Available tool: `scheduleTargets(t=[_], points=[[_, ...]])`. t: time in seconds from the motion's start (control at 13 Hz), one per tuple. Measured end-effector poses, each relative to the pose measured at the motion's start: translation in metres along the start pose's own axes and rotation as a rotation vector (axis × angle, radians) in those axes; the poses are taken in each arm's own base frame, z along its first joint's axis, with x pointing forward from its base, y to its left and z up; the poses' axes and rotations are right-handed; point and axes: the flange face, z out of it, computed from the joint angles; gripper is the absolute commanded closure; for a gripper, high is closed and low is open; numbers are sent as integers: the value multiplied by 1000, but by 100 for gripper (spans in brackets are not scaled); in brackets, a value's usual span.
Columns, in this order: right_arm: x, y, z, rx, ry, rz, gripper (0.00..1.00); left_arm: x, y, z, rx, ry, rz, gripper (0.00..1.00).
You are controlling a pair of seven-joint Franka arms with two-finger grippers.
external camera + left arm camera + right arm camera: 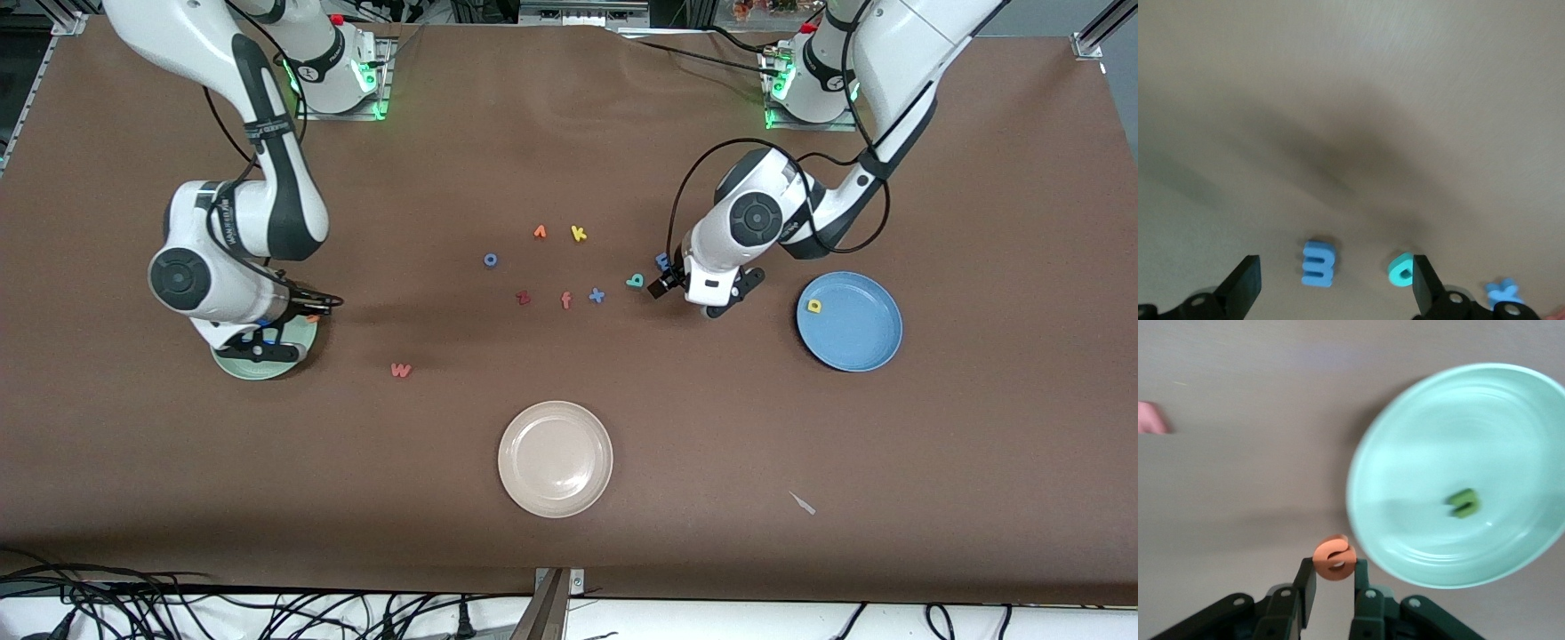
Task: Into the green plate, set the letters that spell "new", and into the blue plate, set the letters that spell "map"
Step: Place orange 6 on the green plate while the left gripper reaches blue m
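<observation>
The small orange foam letter e [1334, 558] is pinched tight between the fingers of the right gripper [1333, 577], which hangs just at the rim of the pale mint-green round plate [1418, 440] at the right arm's end of the table. The little olive-green foam n [1463, 503] already lies inside that plate. The pinkish-red foam w [401, 370] sits on the brown table cover [800, 489], apart from the plate and toward the middle.

Over at the other end, the left gripper [1331, 287] has its fingers spread wide, low over the table, with the blue foam m [1319, 263] sitting between them, not touched. The teal foam a [1401, 269] lies just beside one fingertip. The yellow foam p [814, 306] is in the medium-blue round plate [858, 342].

Loose letters sit mid-table: a blue x [597, 295], an orange-red f [565, 300], a dark red z [523, 298], a yellow k [579, 233]. A cream-white round plate [556, 459] is nearest the front camera.
</observation>
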Motion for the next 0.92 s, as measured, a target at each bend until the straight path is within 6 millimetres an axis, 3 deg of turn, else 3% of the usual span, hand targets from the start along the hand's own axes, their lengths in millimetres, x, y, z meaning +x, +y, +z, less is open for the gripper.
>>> scheduleTargets(t=[0.08, 0.15, 0.23, 0.38, 0.54, 0.92], points=[[0, 19, 6, -8, -12, -2, 84, -6, -4, 7, 4, 1, 2, 0], [1, 36, 12, -13, -22, -3, 36, -10, -7, 13, 8, 17, 6, 0], [3, 48, 17, -14, -30, -3, 0, -12, -9, 17, 11, 37, 3, 0], [4, 56, 20, -14, -36, -3, 0, -15, -11, 24, 21, 66, -6, 0], [5, 51, 17, -14, -29, -27, 0, -17, -12, 32, 28, 75, -14, 0], [10, 5, 2, -1, -6, -186, 0, -19, -12, 39, 28, 67, -26, 2]])
